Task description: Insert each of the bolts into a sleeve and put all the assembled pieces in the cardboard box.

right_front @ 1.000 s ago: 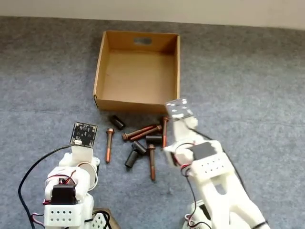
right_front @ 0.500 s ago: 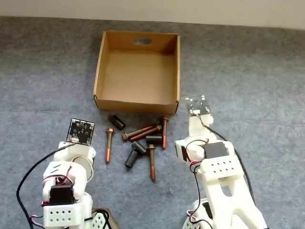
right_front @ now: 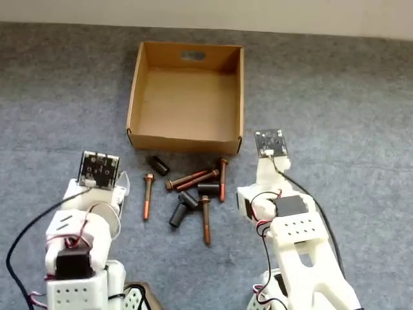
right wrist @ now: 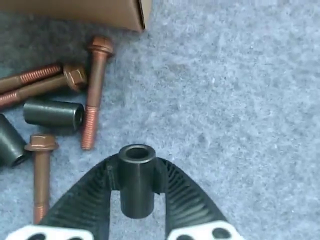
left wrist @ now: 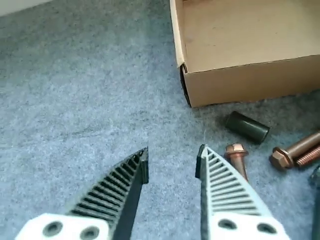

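Observation:
My right gripper (right wrist: 136,174) is shut on a black sleeve (right wrist: 136,186), held upright above the grey carpet just right of the pile. Several copper bolts (right_front: 192,179) and several black sleeves (right_front: 188,200) lie loose in front of the open cardboard box (right_front: 240,97). The right wrist view shows a bolt (right wrist: 95,90) and a sleeve (right wrist: 54,112) close to the held one. My left gripper (left wrist: 172,159) hangs open over bare carpet left of the pile. One bolt (left wrist: 237,154) lies just beyond its fingertip, with a lone sleeve (left wrist: 247,126) near the box's corner (left wrist: 186,85).
The box holds nothing. Grey carpet spreads wide to either side of the pile and box. The left arm (right_front: 80,226) and right arm (right_front: 287,223) stand at the near edge, flanking the pile.
The right arm has drawn back to the right, away from the pile, carrying the sleeve. The left arm has swung a little to the left and forward.

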Controlling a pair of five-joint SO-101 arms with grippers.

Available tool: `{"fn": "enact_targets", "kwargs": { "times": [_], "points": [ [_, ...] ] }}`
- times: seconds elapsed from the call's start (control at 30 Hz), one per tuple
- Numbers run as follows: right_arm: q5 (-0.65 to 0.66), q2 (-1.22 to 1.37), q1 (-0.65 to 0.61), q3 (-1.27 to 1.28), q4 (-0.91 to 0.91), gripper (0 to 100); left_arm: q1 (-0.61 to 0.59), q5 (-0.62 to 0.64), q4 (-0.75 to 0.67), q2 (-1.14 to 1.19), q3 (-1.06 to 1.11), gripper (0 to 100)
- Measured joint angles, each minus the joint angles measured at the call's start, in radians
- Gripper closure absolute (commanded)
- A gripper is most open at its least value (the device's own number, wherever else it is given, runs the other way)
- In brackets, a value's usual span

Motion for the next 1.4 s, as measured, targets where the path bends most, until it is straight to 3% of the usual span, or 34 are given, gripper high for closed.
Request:
{"fn": "enact_targets", "kwargs": {
  "times": [0.23,0.4,0.6,0.83,1.07,1.23,1.4],
  "points": [
    [0.000,0.000,0.000,0.000,0.000,99.1,0.152,0.032,0.086,0.554,-0.261,82],
    [0.000,-0.040,0.000,0.015,0.000,99.1,0.167,0.233,0.087,0.950,-0.457,82],
    [0.000,-0.276,0.000,0.133,0.000,99.2,0.169,0.293,0.089,1.310,-0.637,82],
    [0.000,-0.519,0.000,0.192,0.066,99.2,0.169,0.299,0.089,1.511,-0.752,82],
    [0.000,-0.546,0.000,0.193,0.071,99.2,0.224,0.299,0.089,1.685,-0.859,83],
    [0.000,-0.546,0.000,0.193,0.071,99.2,0.245,0.299,0.098,1.775,-0.921,99],
    [0.000,-0.546,0.000,0.193,0.071,99.2,0.253,0.302,0.098,1.800,-0.933,99]
  ]
}}
